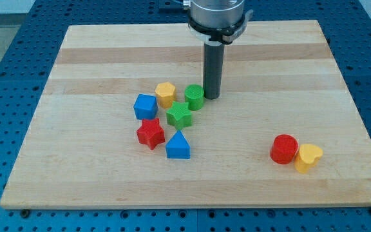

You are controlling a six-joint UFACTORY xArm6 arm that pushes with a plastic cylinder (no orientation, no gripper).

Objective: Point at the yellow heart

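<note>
The board (192, 180) fills most of the frame, with bare wood along its top band, its whole left side and its lower middle. The rod (212, 71) comes down from the top centre, and my tip (212, 96) rests on the wood just right of the green cylinder (195, 97), touching it or nearly so. There is no claw on this arm, so nothing opens or closes; only a plain rod end.

The cluster sits left of centre: blue cube (145, 106), yellow hexagon (166, 94), green star (180, 115), red star (151, 133) and blue triangle (178, 145), all close together.

The yellow heart (308, 157) lies in the lower right, touching the red cylinder (284, 149) on its left side and near the board's right and bottom edges.

Judged from this, the pointing is not done: my tip is well apart from the heart, and the whole crossing is left. The way from centre to lower right looks open, with no block between. The tight spots are at the end: the red cylinder guards the heart's left, and little wood remains beyond the heart, so an approach from above it seems safest.
</note>
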